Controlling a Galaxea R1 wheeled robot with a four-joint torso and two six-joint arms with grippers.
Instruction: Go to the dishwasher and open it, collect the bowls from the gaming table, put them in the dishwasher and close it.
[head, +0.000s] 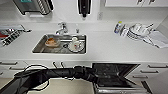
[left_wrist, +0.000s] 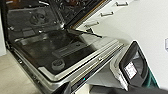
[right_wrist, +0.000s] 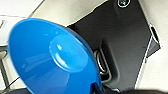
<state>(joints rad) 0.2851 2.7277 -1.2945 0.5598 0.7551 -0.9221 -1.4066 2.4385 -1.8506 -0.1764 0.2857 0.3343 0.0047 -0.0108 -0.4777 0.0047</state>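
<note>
The dishwasher (head: 113, 71) stands open under the counter, its door (head: 120, 86) folded down and the dark inside showing. My left arm comes in from the left, and my left gripper (head: 96, 78) is at the door's near corner. In the left wrist view the door's inner face (left_wrist: 65, 47) lies flat, with the racks dark behind it. A blue bowl (right_wrist: 50, 57) hangs tilted close to the right wrist camera, my right gripper (right_wrist: 96, 88) shut on its rim. The gaming table is out of view.
A steel sink (head: 37, 48) with dirty dishes is set in the white counter, a tap (head: 62, 27) behind it. White dishes (head: 136, 31) are stacked at the back right. Drawers (head: 155, 67) flank the dishwasher. A dark-rimmed bin (left_wrist: 131, 70) stands beside the door.
</note>
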